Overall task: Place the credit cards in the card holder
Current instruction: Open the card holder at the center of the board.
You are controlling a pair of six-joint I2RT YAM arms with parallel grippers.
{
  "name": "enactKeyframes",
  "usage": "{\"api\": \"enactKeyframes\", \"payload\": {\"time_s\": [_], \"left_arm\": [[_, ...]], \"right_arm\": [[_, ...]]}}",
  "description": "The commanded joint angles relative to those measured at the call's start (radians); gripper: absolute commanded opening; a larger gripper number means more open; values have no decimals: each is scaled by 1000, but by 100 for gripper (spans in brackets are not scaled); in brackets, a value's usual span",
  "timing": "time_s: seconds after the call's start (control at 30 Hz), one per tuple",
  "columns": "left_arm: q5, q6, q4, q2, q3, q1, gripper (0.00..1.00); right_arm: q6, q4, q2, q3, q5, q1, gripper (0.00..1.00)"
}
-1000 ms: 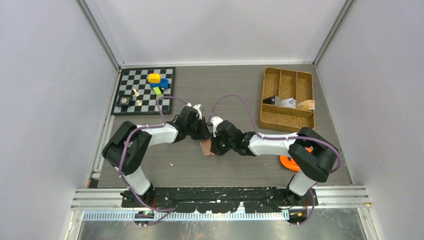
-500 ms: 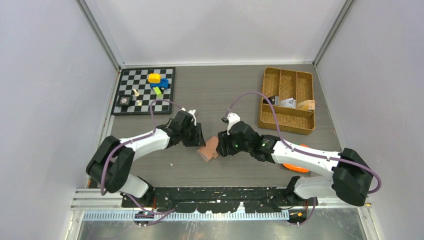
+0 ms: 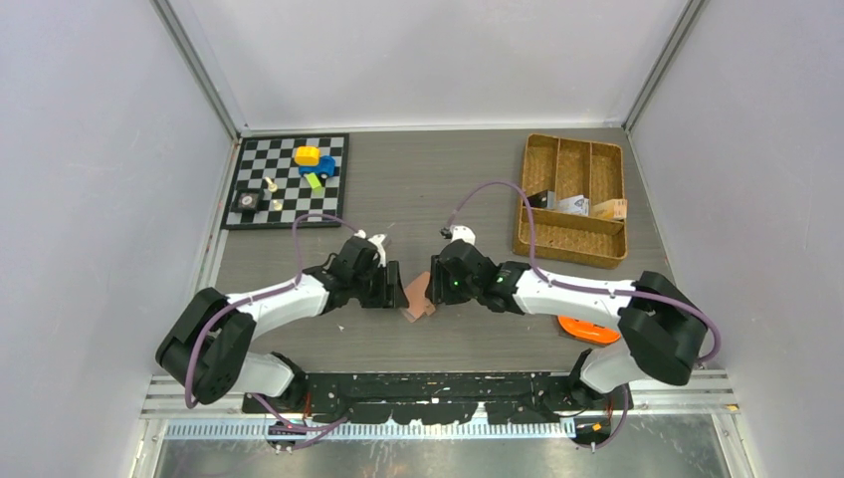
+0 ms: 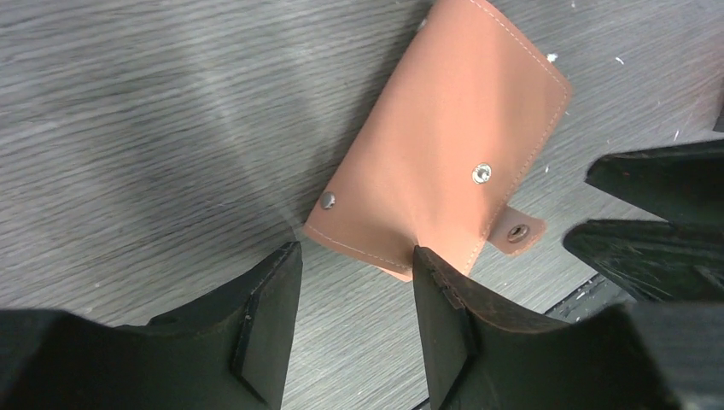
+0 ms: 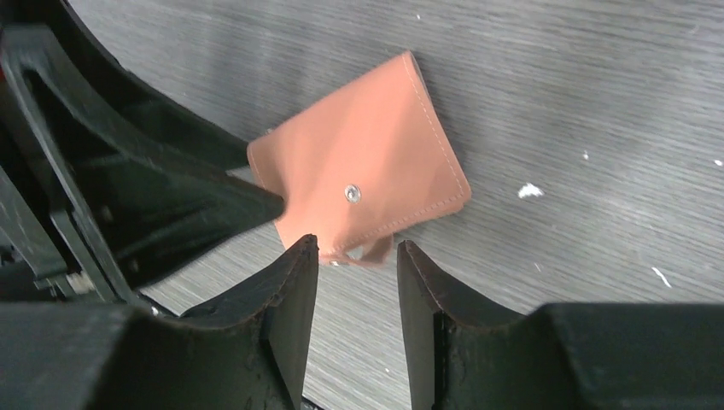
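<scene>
claws: left claw (image 4: 355, 263) and right claw (image 5: 357, 253) both sprung apart | wallet (image 4: 444, 145): let go | left arm (image 3: 289, 297): pulled back toward its base

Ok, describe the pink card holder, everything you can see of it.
The card holder is a small salmon-pink wallet, leather-like, with pale stitching along its edges. It lies folded, outer face up, slantwise on the grey wood-grain table. Two metal snap studs show on that face; a short tab with a third snap sticks out unfastened. No card shows. The left gripper and right gripper stand open on either side; contact cannot be told.
</scene>
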Motion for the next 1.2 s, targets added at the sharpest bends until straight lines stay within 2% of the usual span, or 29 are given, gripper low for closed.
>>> {"api": "enactKeyframes", "payload": {"time_s": [0.0,0.33,0.53,0.8,1.0,1.17], "left_arm": [[31,-1,76,-1,-15,-36,52],[14,-27,85,-37,-31,-65,50],[-88,14,19,-127,-18,-95,50],[-222,177,-75,-148,64,-211,61],[-321,281,-71,-96,113,-315,73],[-368,337,-22,-33,128,-379,79]], "right_arm": [[42,78,52,89,10,5,43],[35,74,169,135,-23,16,40],[62,1,119,92,-35,44,36],[107,-33,64,7,-39,52,30],[123,-20,74,-29,-30,53,28],[153,-24,79,-56,-1,54,24]]}}
